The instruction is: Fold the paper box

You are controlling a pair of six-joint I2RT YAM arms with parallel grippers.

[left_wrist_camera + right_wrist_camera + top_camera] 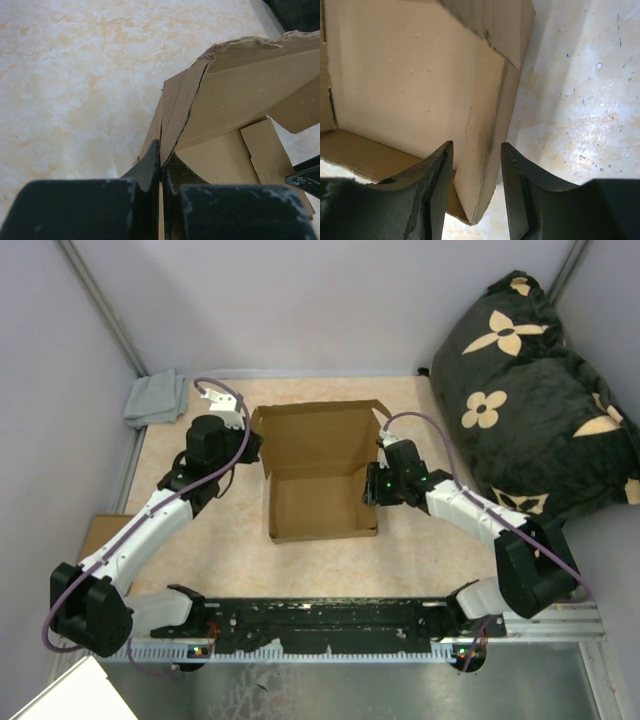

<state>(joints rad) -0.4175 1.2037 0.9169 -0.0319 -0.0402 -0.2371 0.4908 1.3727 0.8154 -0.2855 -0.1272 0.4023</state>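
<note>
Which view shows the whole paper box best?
Top external: whole paper box, lid open. Left wrist shows only a wall pinched in the left claw; right wrist, a wall inside the open right claw.

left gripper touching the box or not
Touching. The left wrist view shows the left gripper pinched shut on the box wall, with no gap on either side.

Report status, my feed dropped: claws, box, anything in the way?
Left claw shut on paper box left edge. Right claw open, straddling right side. Lid open. Grey cloth apart, far-left corner.
</note>
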